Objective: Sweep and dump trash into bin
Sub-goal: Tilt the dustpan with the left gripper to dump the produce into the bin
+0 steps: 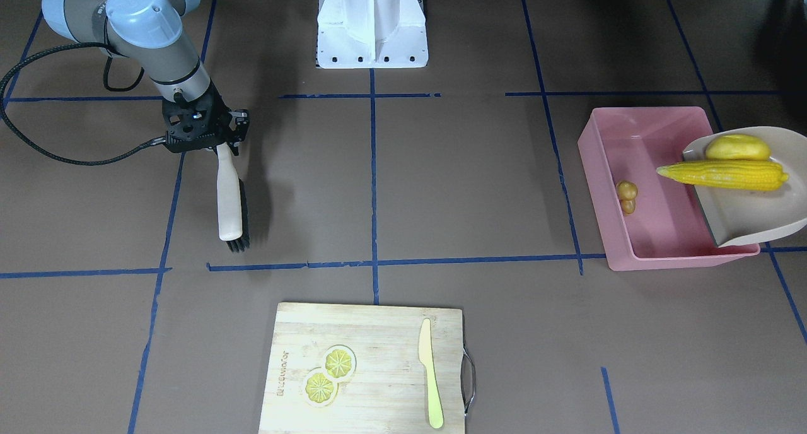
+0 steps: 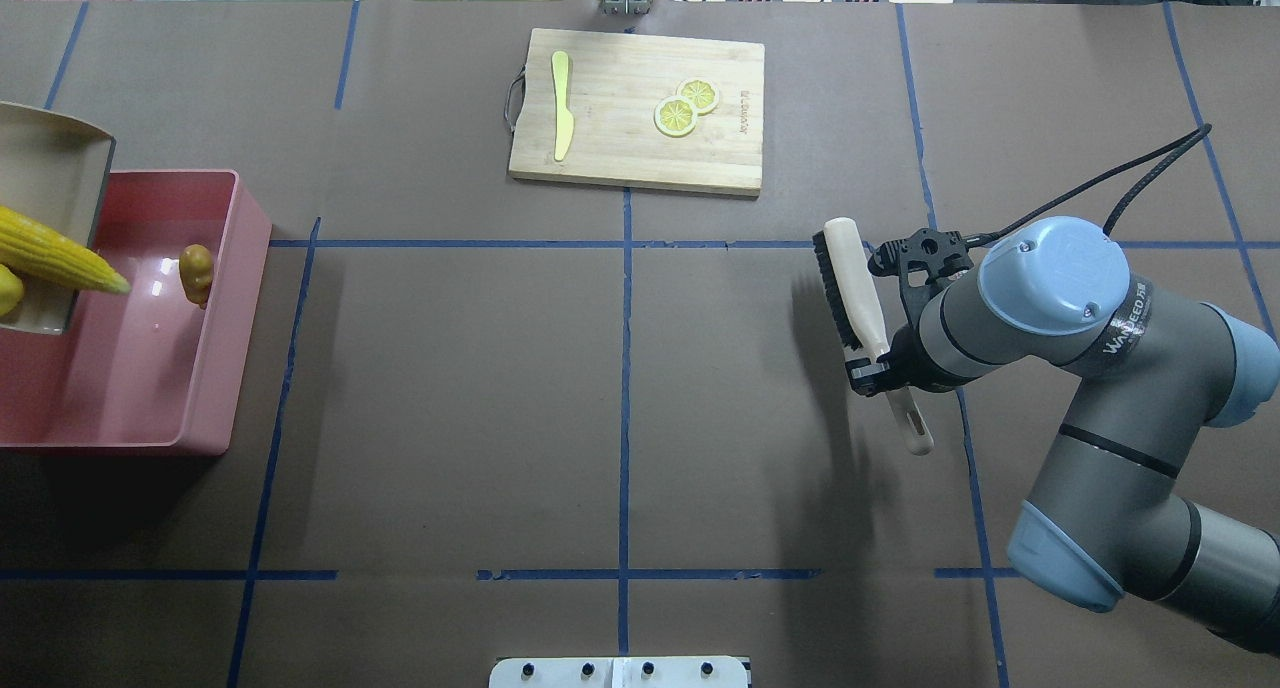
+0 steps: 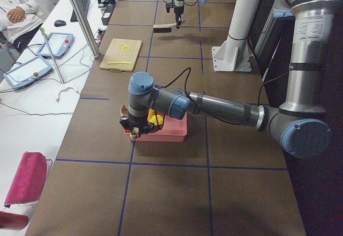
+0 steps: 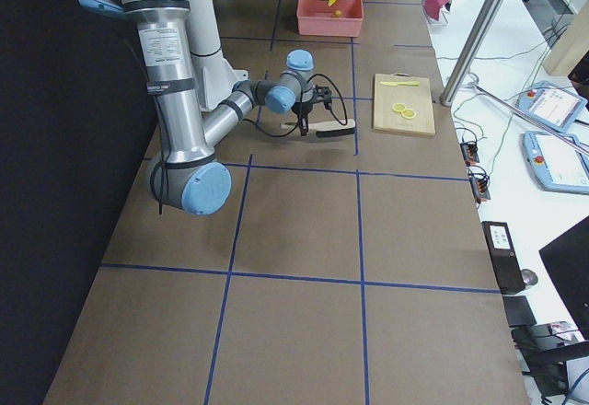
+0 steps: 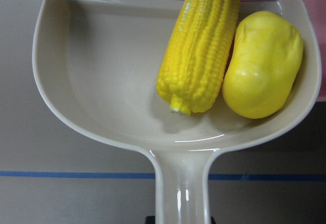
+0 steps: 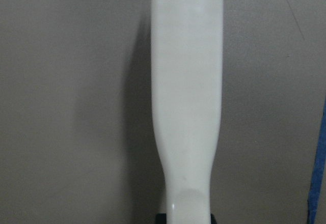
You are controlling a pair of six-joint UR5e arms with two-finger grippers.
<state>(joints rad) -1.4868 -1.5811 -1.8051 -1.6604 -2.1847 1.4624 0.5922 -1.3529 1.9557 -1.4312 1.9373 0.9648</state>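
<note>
Okay, left gripper [image 3: 129, 127] clamps the dustpan [image 1: 744, 213] handle, pan tilted over the bin [image 1: 597, 188] at the table's 9 o'clock in the overhead view. Corn cob [image 1: 725, 174] and potato lump [image 1: 737, 147] sit in the pan, the corn tip jutting over the bin. Ginger root [image 1: 627, 194] lies inside the bin. Right gripper [image 1: 220, 145] pinches the brush [image 1: 229, 200] handle at 3 o'clock.

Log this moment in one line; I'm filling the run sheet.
phase: dumping | dustpan over bin | corn cob, potato lump in dustpan | ginger root in bin | right gripper holds brush
</note>
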